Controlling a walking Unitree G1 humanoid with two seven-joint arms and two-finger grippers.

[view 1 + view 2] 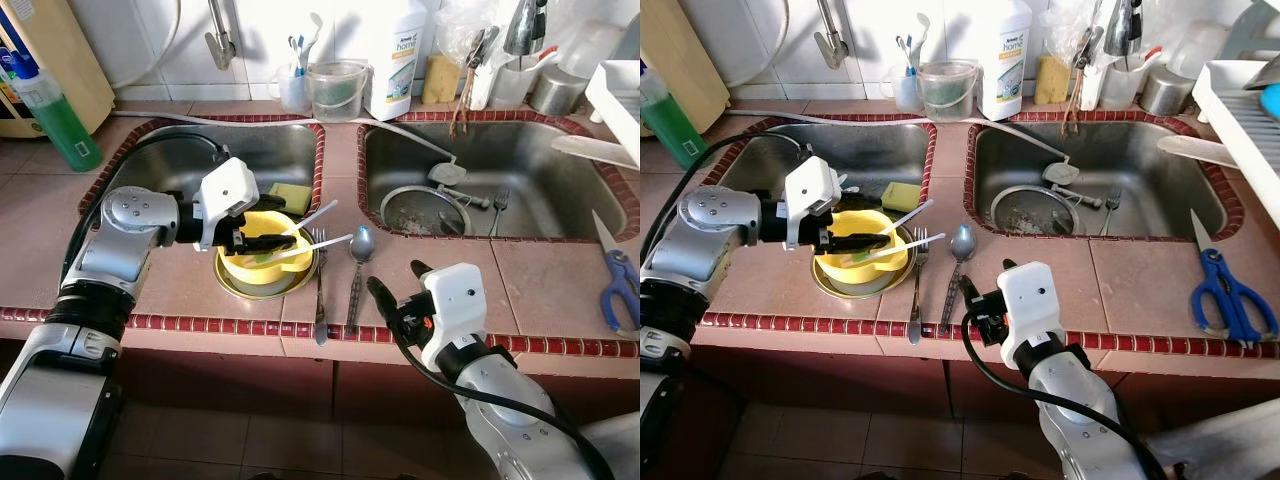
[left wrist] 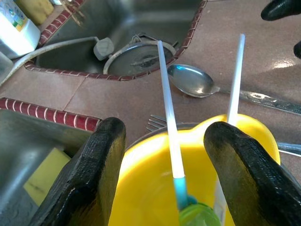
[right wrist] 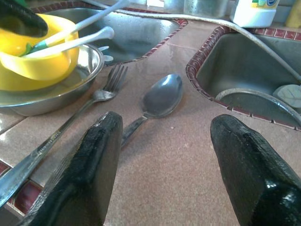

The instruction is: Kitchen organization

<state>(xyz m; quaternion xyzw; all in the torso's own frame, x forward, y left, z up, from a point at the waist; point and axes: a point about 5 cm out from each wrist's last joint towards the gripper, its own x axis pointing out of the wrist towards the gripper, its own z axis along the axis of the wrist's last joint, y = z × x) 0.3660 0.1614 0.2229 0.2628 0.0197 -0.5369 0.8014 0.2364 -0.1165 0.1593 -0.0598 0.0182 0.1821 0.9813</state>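
A yellow bowl point(image 1: 250, 266) sits inside a steel bowl point(image 1: 301, 277) on the tiled counter in front of the left sink. Two white handles point(image 1: 326, 242) lean out of it; one has a blue and green end point(image 2: 181, 190). My left gripper point(image 1: 286, 240) hovers low over the yellow bowl, open, its fingers point(image 2: 94, 174) on either side of one handle without pinching it. A fork point(image 1: 320, 292) and a spoon point(image 1: 361, 243) lie just right of the bowls. My right gripper point(image 1: 398, 280) is open near the counter's front edge, pointing at the spoon point(image 3: 162, 96) from a short distance.
A yellow sponge point(image 1: 291, 194) lies in the left sink. The right sink point(image 1: 540, 150) holds a round strainer point(image 1: 422, 211) and a fork point(image 1: 500, 206). Blue scissors point(image 1: 620, 286) lie at the counter's right. A green bottle point(image 1: 55, 112), plastic cup point(image 1: 335, 90) and detergent jug point(image 1: 393, 50) stand behind.
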